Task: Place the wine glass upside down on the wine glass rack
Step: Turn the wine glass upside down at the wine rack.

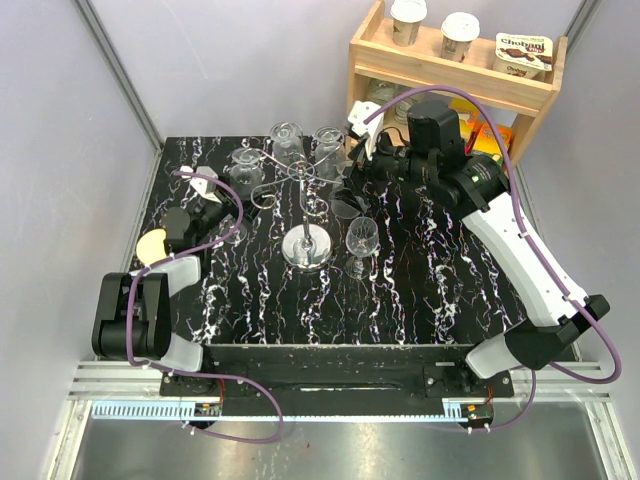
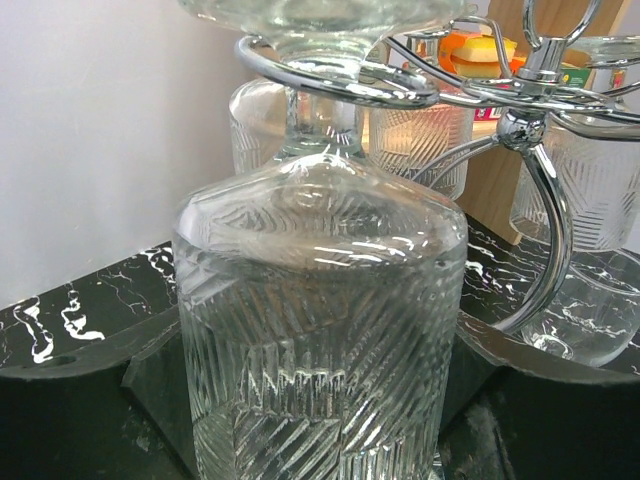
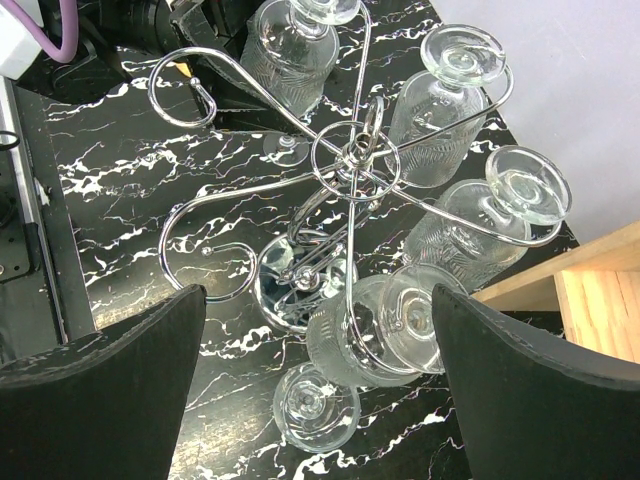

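Note:
The wine glass rack stands mid-table on its round disc base; it also shows in the left wrist view and the right wrist view. A ribbed wine glass hangs upside down with its stem in a curled arm at the rack's left side. My left gripper is round its bowl, and both fingers touch the glass. My right gripper hovers open and empty above the rack's right side, fingers wide apart. Three more glasses hang inverted, among them one.
One wine glass stands upright on the black marble table right of the rack base, also seen in the right wrist view. A wooden shelf unit with yoghurt cups stands at the back right. A yellow disc lies at the left edge.

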